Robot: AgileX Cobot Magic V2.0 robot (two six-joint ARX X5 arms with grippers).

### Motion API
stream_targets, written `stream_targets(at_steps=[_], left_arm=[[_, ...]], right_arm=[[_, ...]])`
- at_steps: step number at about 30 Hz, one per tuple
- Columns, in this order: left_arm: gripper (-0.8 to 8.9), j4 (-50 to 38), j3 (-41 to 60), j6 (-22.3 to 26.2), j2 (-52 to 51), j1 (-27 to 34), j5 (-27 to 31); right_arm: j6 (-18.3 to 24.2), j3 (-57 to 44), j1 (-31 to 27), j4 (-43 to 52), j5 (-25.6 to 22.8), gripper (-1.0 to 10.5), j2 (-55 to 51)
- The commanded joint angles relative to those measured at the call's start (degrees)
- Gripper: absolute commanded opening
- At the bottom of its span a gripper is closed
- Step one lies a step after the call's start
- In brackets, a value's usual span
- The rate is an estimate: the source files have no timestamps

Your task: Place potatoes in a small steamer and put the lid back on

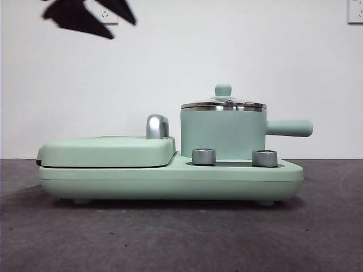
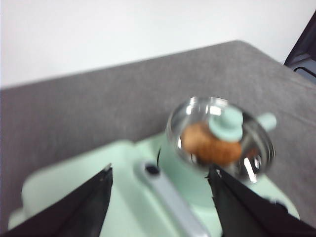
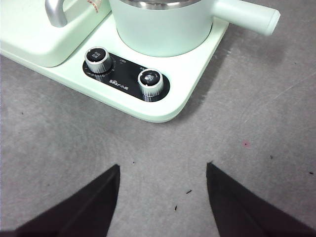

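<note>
1. On top of the mint-green cooker base (image 1: 170, 181), at its right end, sits the small steamer (image 1: 222, 133) – straight side handle (image 1: 289, 128) sticking out to the right past the base's edge.
2. Lid's on it: the glass lid (image 1: 223, 104) sits flat on the steel rim, little green knob (image 1: 223, 89) pointing up.
3. Looking down from the left wrist view you can see the potato (image 2: 210, 144) through the glass, lying inside the pot, partly hidden under the knob. That view is blurry, so not much skin detail.
4. Left gripper (image 2: 160, 180) hangs above the cooker with its jaws spread wide, nothing between them, well clear of the lid. In the front view it's only a black shape in the top left corner.
5. Right gripper (image 3: 163, 173) is over bare grey table (image 3: 256, 148) near the front corner of the base, jaws apart too and holding nothing.
6. Other stuff around: the flat green griddle cover (image 1: 108, 150) fills the left half of the base, with a silver handle (image 1: 157, 126) standing just beside the pot's left wall.
7. Two silver dials (image 3: 123, 71) sit on a black panel at the base's front edge, right below the pot – nothing else is near them.
8. White wall behind, with an outlet (image 1: 355, 11) at the top right corner.
</note>
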State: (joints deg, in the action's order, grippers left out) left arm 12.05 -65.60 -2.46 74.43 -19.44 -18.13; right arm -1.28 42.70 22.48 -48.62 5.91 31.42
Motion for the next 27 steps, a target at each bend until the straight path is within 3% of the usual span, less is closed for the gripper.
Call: stream_targets(at_steps=[1,12,24,25,26,27], left_arm=[[3.15,-1.2,7.0,-2.8,-5.1,0.2,-0.4],[3.11,-0.3,25.7,-11.7,-25.9,0.3,-0.4],[3.06,11.5,27.5,-12.2,-34.7,0.2,-0.3],[2.57,12.1,27.5,-12.2,-35.0,0.2,-0.3],[0.47,12.6,27.5,-12.2,-35.4,0.2,-0.4],[0.28,12.9,27.5,-12.3,-35.8,0.2,-0.2]], right_arm=[[0.6,0.3,0.3,0.6,0.0,2.7,0.3],[0.6,0.3,0.3,2.5,0.3,2.7,0.3],[0.6,0.4,0.3,2.3,0.1,2.7,0.2],[0.4,0.4,0.3,2.3,0.1,2.5,0.2],[0.3,0.4,0.3,2.3,0.1,0.9,0.2],[0.4,0.4,0.3,2.3,0.1,-0.2,0.2]])
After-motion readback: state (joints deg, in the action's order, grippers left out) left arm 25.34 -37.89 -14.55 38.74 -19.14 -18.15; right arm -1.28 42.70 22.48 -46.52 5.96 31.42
